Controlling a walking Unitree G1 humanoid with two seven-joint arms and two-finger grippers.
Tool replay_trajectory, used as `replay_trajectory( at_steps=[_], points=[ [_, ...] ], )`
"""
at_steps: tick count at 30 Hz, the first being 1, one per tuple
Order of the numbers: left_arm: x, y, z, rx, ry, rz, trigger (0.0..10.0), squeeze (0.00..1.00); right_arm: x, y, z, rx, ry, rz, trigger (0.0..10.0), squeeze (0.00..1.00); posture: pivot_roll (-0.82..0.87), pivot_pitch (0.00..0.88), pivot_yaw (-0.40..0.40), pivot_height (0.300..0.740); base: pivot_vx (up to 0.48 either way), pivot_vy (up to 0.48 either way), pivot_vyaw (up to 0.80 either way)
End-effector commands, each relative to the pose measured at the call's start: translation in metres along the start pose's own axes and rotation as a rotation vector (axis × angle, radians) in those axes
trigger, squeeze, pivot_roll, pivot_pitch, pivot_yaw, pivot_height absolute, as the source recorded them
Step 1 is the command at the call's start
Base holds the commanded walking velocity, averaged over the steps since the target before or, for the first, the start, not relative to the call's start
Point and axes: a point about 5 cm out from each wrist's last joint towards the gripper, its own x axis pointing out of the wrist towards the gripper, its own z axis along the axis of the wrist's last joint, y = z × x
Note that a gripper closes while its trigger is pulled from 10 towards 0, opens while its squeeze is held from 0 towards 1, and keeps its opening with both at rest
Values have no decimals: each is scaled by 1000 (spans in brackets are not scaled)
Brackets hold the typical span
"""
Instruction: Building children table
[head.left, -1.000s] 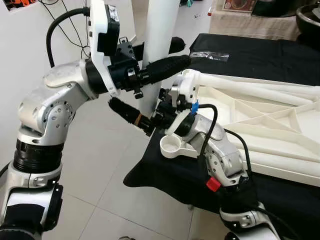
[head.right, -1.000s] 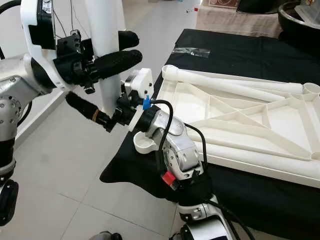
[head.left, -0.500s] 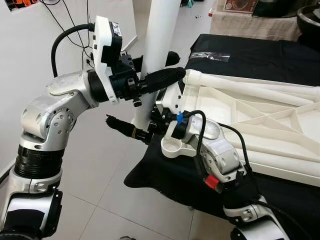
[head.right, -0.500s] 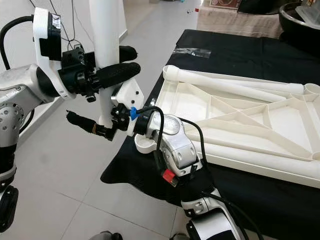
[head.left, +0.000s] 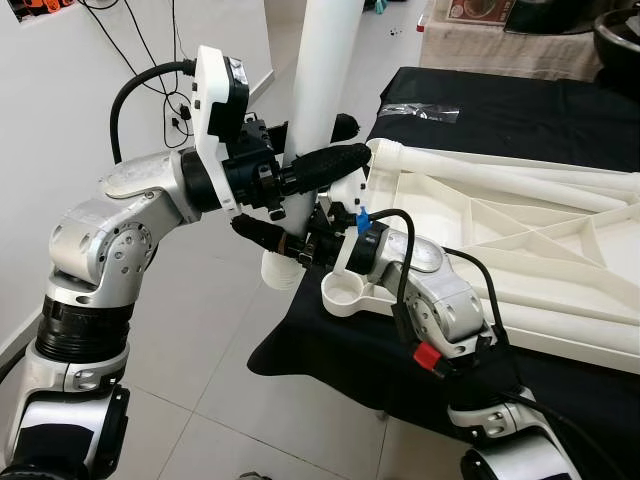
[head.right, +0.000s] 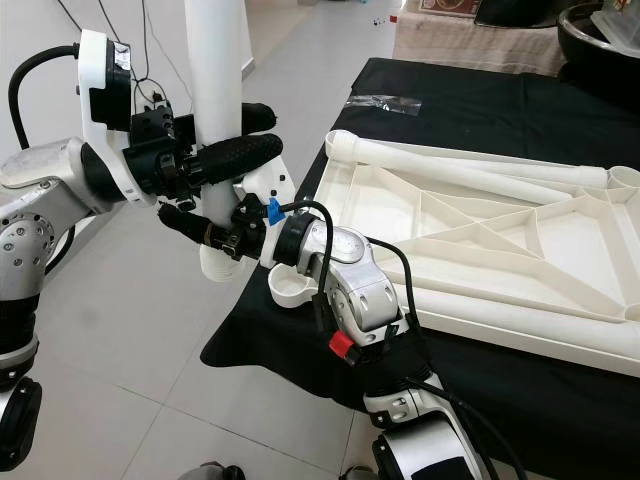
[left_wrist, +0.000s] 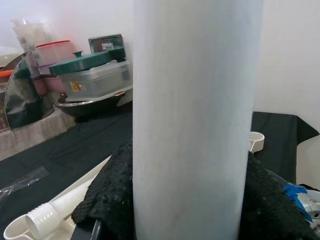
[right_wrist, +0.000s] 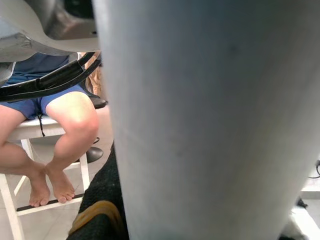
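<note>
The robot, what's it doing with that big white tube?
The robot is putting a children's table together. Its left gripper holds a white table leg upright, off the near corner of the black-covered bench. Its right gripper grips the same leg lower down. The white tabletop lies upside down on the bench, with a round leg socket at its near corner, not yet filled. A person sits on a stool nearby.
</note>
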Motion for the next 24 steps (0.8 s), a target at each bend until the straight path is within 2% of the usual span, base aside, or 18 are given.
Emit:
replay_trajectory(
  at_steps=[1, 3, 4, 6, 7, 8, 12, 14, 15, 17, 18, 20, 22, 24],
  points=[
    [38, -42, -9, -67, -42, -318, 0, 0, 32, 24, 7, -9, 27, 142, 0, 0, -5, 129, 27, 740, 0, 0, 0],
    [38, -42, -9, -61, -43, -319, 0, 0, 33, 24, 7, -3, 23, 133, 0, 0, -5, 128, 28, 740, 0, 0, 0],
    [39, -40, -9, -64, -54, -316, 0, 820, 33, 23, 7, 1, 17, 121, 0, 0, -5, 128, 29, 740, 0, 0, 0],
    [39, -39, -8, -67, -63, -313, 0, 820, 33, 22, 8, 3, 14, 113, 0, 0, -5, 128, 29, 740, 0, 0, 0],
    [38, -36, -8, -73, -67, -300, 6588, 1000, 32, 21, 8, 4, 10, 101, 0, 0, -6, 129, 31, 740, 0, 0, 0],
    [37, -33, -7, -67, -76, -286, 10000, 1000, 32, 20, 8, 4, 8, 90, 0, 0, -6, 129, 31, 740, 0, 0, 0],
    [33, -25, 1, -68, -123, -228, 10000, 1000, 31, 16, 9, -2, 2, 58, 0, 0, -5, 129, 33, 740, 0, 0, 0],
    [24, -16, 13, -66, -169, -175, 10000, 1000, 28, 6, 12, -6, -13, -13, 0, 0, -7, 129, 35, 740, 0, 0, 0],
    [24, -16, 13, -66, -169, -175, 10000, 1000, 28, 6, 12, -6, -13, -13, 0, 0, -7, 129, 35, 740, 0, 0, 0],
    [-1, -5, 39, -36, -241, -86, 10000, 1000, 14, -21, 20, -12, -41, -168, 0, 0, -3, 130, 35, 740, 0, 0, 0],
    [-1, -5, 39, -36, -241, -86, 10000, 1000, 14, -21, 20, -12, -41, -168, 0, 0, -3, 130, 35, 740, 0, 0, 0],
    [-19, -2, 60, 4, -290, -36, 10000, 1000, 2, -39, 26, -29, -56, -266, 0, 0, 0, 131, 33, 740, 0, 0, 0],
    [-24, -3, 66, 19, -304, -26, 10000, 1000, -1, -43, 28, -38, -58, -290, 0, 0, 0, 131, 33, 740, 0, 0, 0],
    [-39, -6, 88, 65, -361, 14, 10000, 1000, -12, -58, 30, -58, -53, -385, 0, 0, 6, 130, 27, 740, 0, 0, 0]
  ],
)
